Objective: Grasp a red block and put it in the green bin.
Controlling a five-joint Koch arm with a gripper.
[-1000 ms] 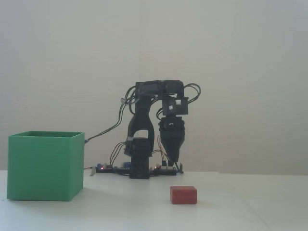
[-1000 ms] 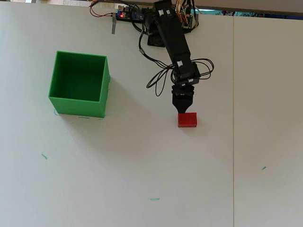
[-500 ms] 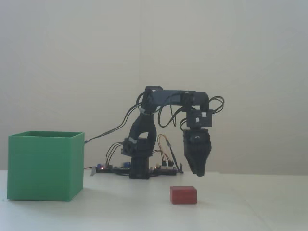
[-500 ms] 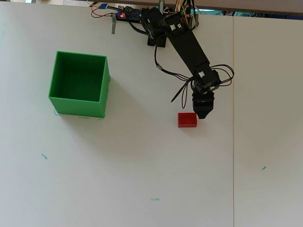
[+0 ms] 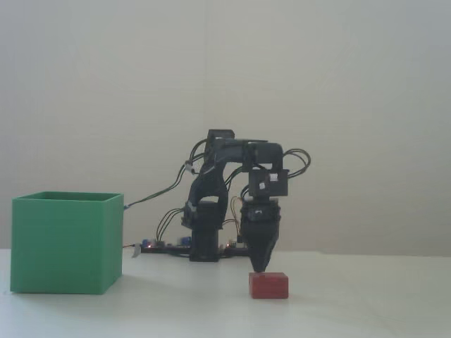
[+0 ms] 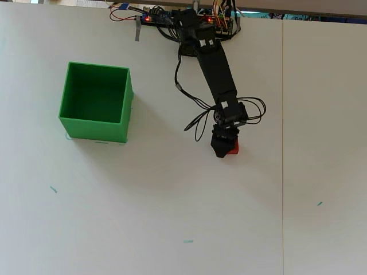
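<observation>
Hand point(image 5: 260, 268) pointing down just above red block point(image 5: 268, 286), finger state unclear, green bin point(image 5: 65, 243) well apart

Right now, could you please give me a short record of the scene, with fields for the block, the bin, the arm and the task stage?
red block: on the white table, right of the bin in the fixed view; red block mostly hidden under the arm in the overhead view
green bin: green bin open-topped, empty inside, standing apart from the block
gripper: gripper pointing down, tip just above the block's left part in the fixed view
jaws: too dark to tell whether open or shut
task stage: block not lifted, not yet in the bin
</observation>
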